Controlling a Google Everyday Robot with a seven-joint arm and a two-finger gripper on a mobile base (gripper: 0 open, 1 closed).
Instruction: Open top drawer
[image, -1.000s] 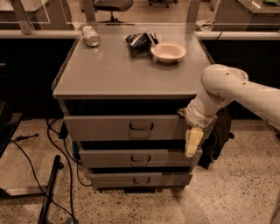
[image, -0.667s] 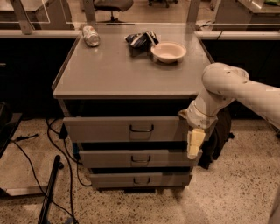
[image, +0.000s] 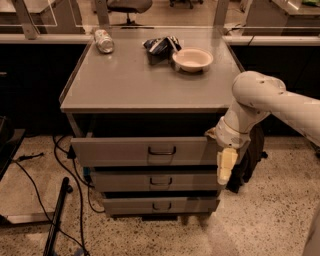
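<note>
The top drawer (image: 125, 151) has edged slightly further out, with the gripper (image: 224, 169), its hold impossible to tell, at the drawer's right end; opening looks well underway.

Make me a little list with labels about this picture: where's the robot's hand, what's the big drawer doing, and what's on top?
gripper: gripper hangs pointing down, beside the right end of the top drawer
top drawer: top drawer sticks out further than the lower drawers, with a dark gap above it
handle: handle at the drawer's centre, nothing holding it
on top: can lying on its side, dark crumpled bag, pale bowl
floor: cables at the left
</note>
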